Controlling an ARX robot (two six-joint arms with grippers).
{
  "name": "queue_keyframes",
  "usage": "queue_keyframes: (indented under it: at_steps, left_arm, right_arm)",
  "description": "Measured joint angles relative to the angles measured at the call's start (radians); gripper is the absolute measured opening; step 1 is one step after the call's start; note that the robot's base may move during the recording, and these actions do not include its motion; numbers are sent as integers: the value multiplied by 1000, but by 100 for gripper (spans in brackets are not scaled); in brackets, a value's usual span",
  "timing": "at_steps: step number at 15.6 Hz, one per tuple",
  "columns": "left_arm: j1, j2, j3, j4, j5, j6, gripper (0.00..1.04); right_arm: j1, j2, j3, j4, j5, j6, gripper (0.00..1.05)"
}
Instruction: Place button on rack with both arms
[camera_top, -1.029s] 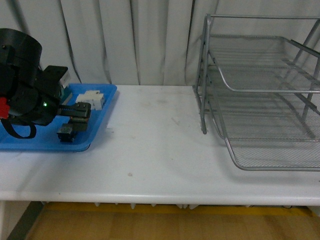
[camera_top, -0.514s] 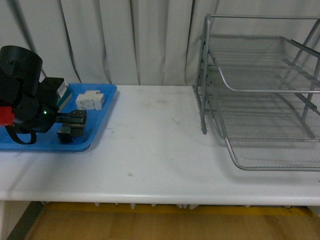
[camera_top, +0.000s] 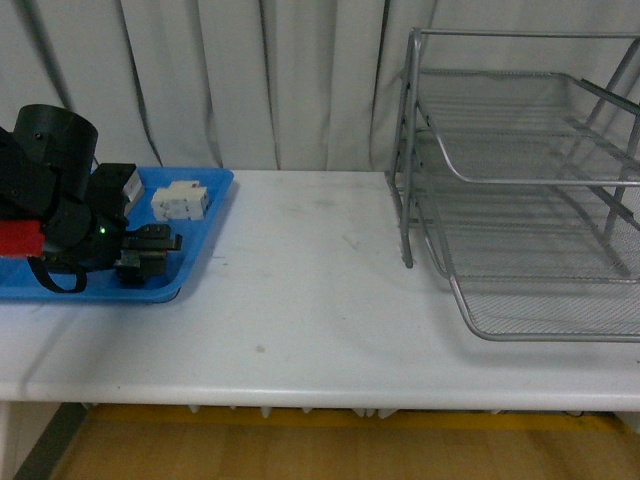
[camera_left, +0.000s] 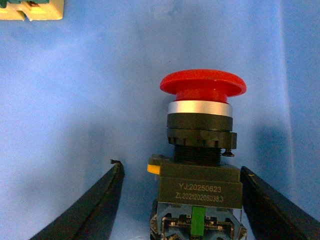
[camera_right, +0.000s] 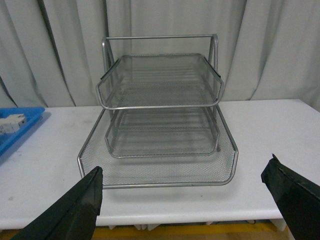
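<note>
Item: button (camera_left: 202, 150), red cap, black body, is lying in the blue tray (camera_left: 75, 100) at the far left of the worktop (camera_top: 310, 290).
Left claw (camera_left: 181, 170): fingers are standing apart, flanking the button's body, one with a clear gap, the other just beside it.
Right claw (camera_right: 183, 167): fingers are spreading wide and gripping nothing, facing the rack (camera_right: 160, 106).
Rack: is sitting at the right, well apart from the tray.
White component (camera_top: 180, 200): is resting at the tray's far end.
</note>
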Motion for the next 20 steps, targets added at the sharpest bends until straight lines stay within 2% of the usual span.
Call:
queue_keyframes:
  at_steps: [2,3,9,10,11,12,15,20]
  left_arm:
    - [-2,6,3,2,2,0,44]
    - [-2,6,3,4,3,-1,37]
    - [4,-118,-106,56,26,-14,36]
    - [7,-238,-183,87,44,-14,36]
    - [6,-613,-443,134,89,-11,36]
    - [-11,-826,-647,125,93,-8,36]
    - [-50,-1053,-868,107,70,-8,36]
    - [-54,-1139,-981,112,69,-19,36]
  right_arm:
    - [0,0,0,0,0,0,98]
    - [0,0,0,0,0,0,98]
    - [0,0,0,0,0,0,98]
    - [0,0,0,0,0,0,98]
    - [0,0,0,0,0,0,98]
    - [0,0,0,0,0,0,98]
    - [0,0,0,0,0,0,98]
    - [0,0,0,0,0,0,98]
